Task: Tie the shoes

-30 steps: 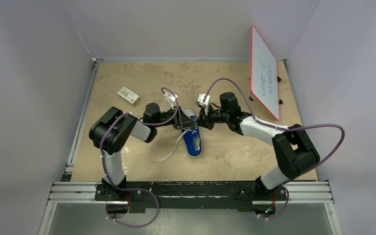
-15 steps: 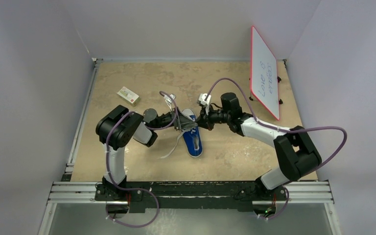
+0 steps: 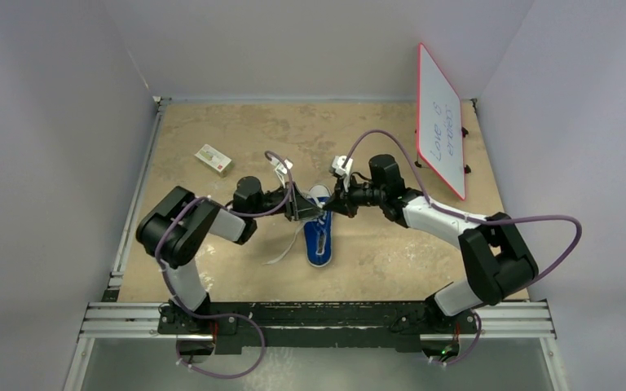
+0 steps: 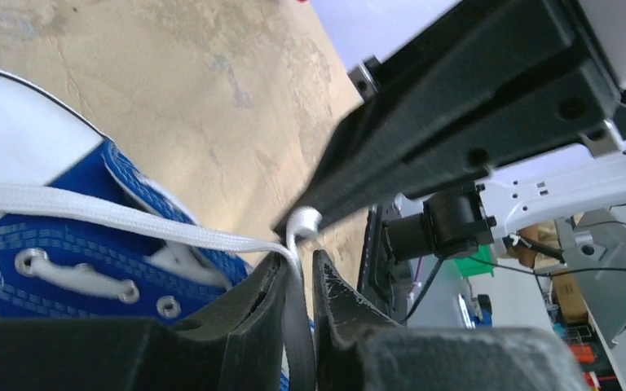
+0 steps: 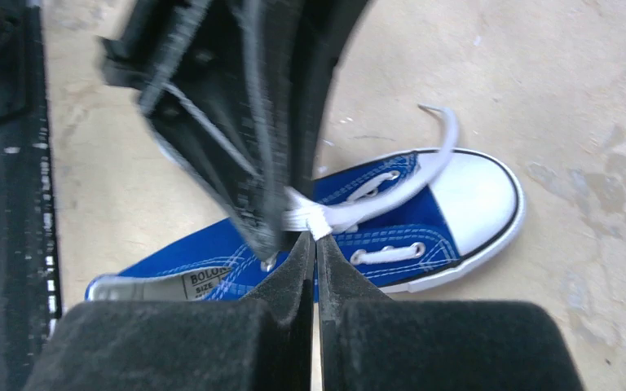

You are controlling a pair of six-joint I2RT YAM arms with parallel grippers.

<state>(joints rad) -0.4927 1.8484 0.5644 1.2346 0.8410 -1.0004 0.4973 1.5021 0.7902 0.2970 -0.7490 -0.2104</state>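
Observation:
The blue sneaker (image 3: 318, 240) lies mid-table, white toe cap pointing away from the arms. My left gripper (image 3: 305, 212) and right gripper (image 3: 331, 206) meet tip to tip just above its lace area. In the left wrist view the left gripper (image 4: 300, 265) is slightly open around a white lace (image 4: 130, 216) running from the shoe (image 4: 65, 236). In the right wrist view the right gripper (image 5: 316, 238) is shut on a white lace (image 5: 391, 191) above the shoe (image 5: 424, 220). A loose lace end (image 3: 284, 251) trails on the table left of the shoe.
A small white-and-red box (image 3: 213, 160) lies at the back left. A red-framed whiteboard (image 3: 440, 122) leans at the back right. Grey walls enclose three sides. A metal rail (image 3: 318, 319) runs along the near edge.
The left arm's elbow has swung left and lower. The shoe has turned a little straighter. Both grippers stay together above the laces.

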